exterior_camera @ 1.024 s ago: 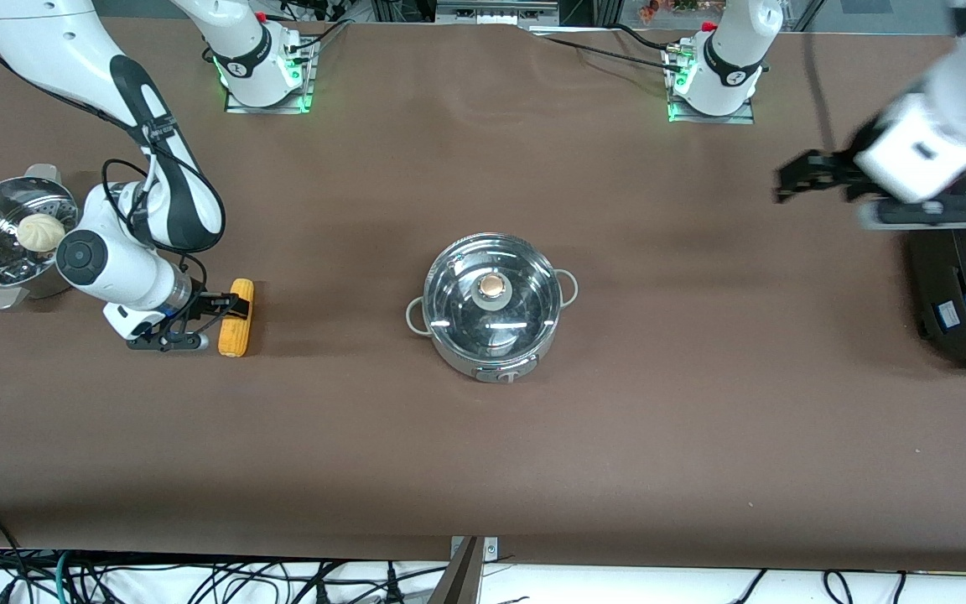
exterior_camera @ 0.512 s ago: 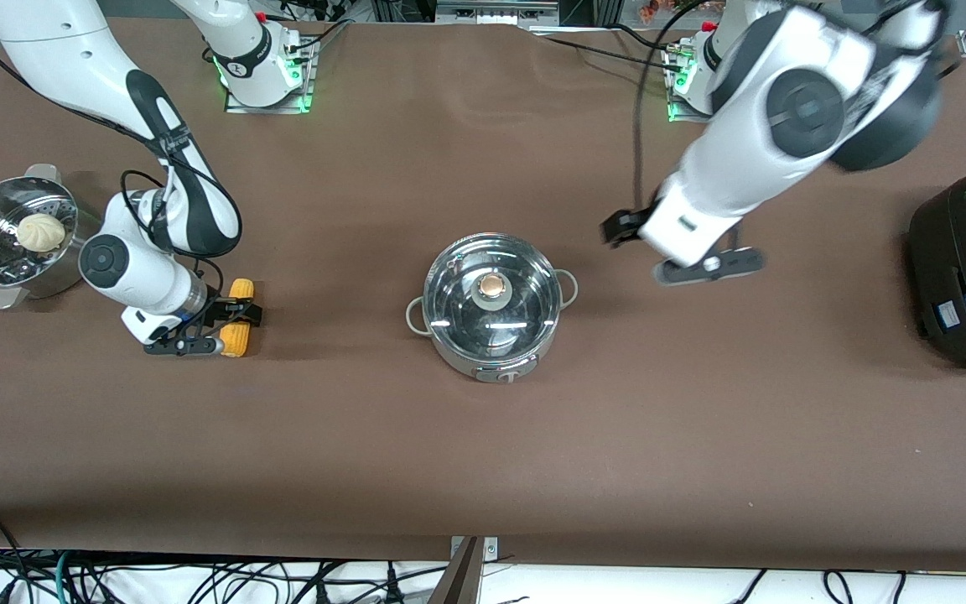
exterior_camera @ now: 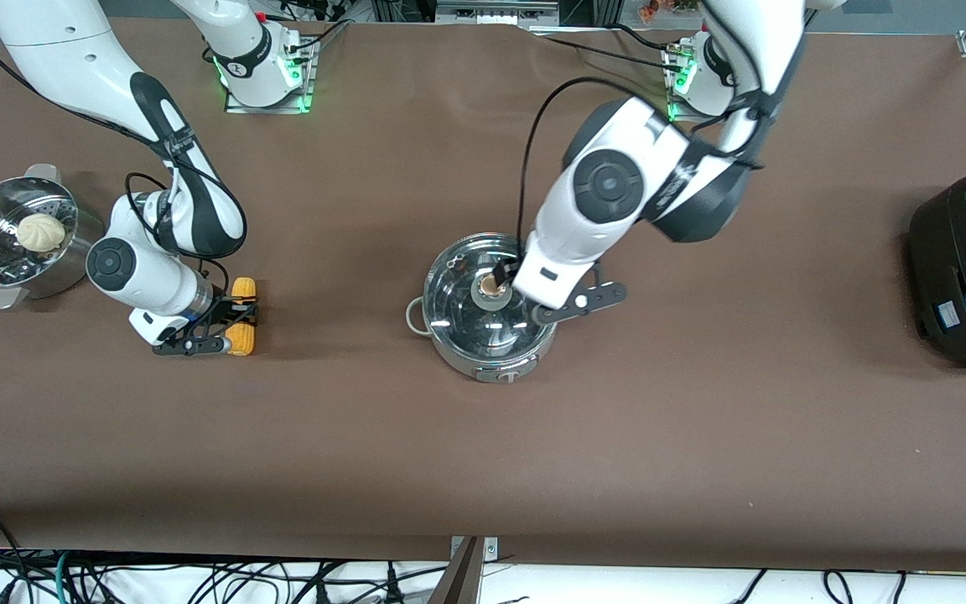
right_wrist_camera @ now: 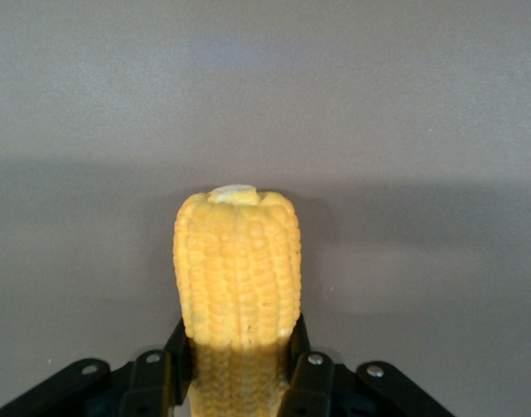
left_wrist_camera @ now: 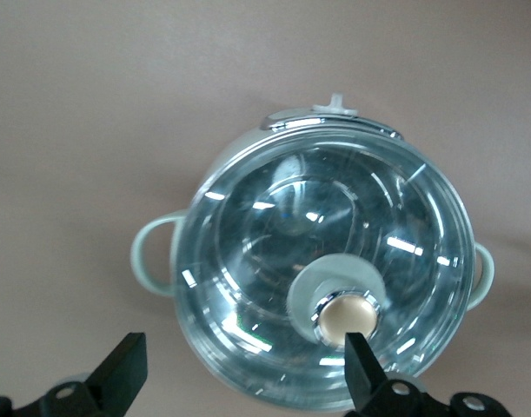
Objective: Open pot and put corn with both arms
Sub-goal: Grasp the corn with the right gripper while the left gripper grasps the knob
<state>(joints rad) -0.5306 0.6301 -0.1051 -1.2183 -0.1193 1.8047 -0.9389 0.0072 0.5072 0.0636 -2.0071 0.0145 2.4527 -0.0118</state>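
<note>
Brown table [exterior_camera: 701, 419] across the whole frame. At far left, a steamer [exterior_camera: 9, 239] with a bun [exterior_camera: 38, 232]. Left of centre, low over the table, the right gripper [exterior_camera: 236, 321], pinching the corn [exterior_camera: 240, 317] across its middle, cob end jutting out past the fingers [right_wrist_camera: 310, 369]. At centre, the pot [exterior_camera: 487, 306], lid [left_wrist_camera: 326, 274] on. Just right of its knob [exterior_camera: 493, 283], the left gripper [exterior_camera: 506, 277], spread wide, one finger [left_wrist_camera: 362, 365] beside the knob. At far right, a black cooker [exterior_camera: 965, 268].

Even overhead light; glare streaks on the lid [left_wrist_camera: 326, 261]; soft shadows on the table [exterior_camera: 701, 403]; frames sharp.
</note>
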